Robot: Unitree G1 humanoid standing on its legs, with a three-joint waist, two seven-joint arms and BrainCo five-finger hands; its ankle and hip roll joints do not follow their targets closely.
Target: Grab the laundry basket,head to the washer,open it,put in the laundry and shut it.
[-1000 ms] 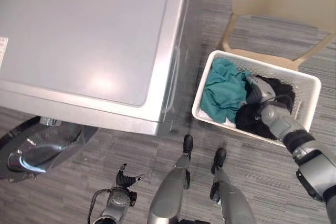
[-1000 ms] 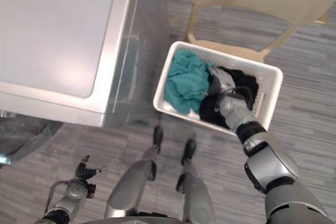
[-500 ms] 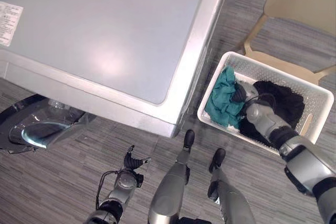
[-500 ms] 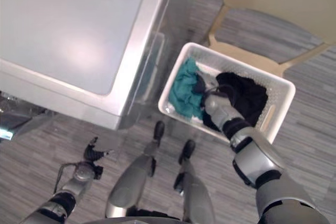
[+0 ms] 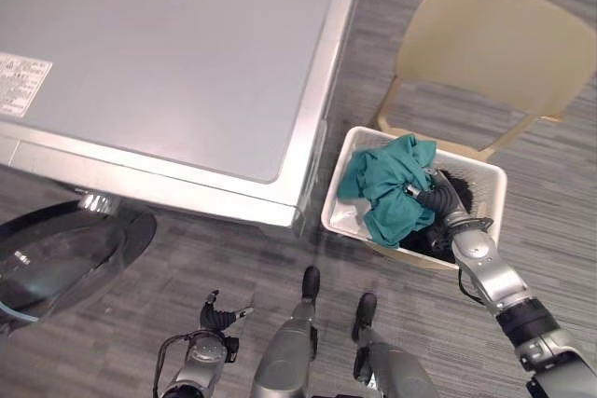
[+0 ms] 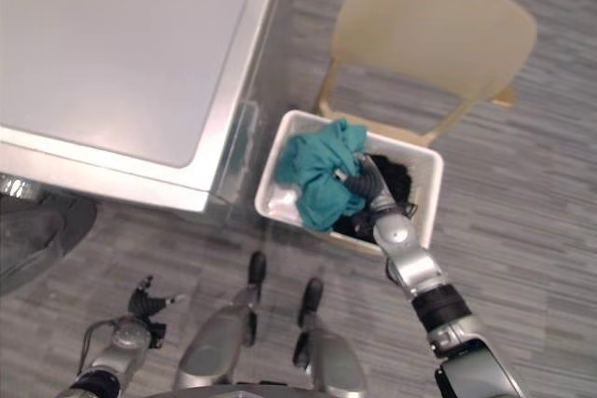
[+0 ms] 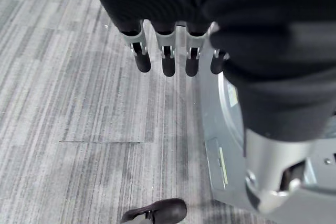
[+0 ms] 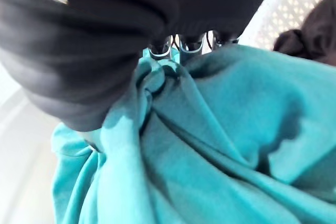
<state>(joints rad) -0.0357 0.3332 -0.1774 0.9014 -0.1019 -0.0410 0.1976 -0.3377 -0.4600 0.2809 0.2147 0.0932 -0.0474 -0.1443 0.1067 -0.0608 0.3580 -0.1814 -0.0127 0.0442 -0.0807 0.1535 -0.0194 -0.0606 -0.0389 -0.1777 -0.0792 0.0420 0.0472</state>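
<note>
We have our right hand (image 5: 438,204) in the white laundry basket (image 5: 490,176), its fingers (image 8: 160,56) curled into the teal garment (image 5: 387,184), which bunches up around them above the dark clothes (image 5: 457,195). The washer (image 5: 187,62) and its open door (image 5: 56,258) lie well off toward our left hand (image 5: 216,317), whose fingers (image 7: 165,61) hang straight and empty.

I can make out no text clearly enough to read. A white label (image 5: 20,84) with small dark print sits on the washer (image 5: 177,62) top near its left front corner, but I cannot read the lettering. I see another pale label (image 7: 223,162) on the washer's side, also unreadable
</note>
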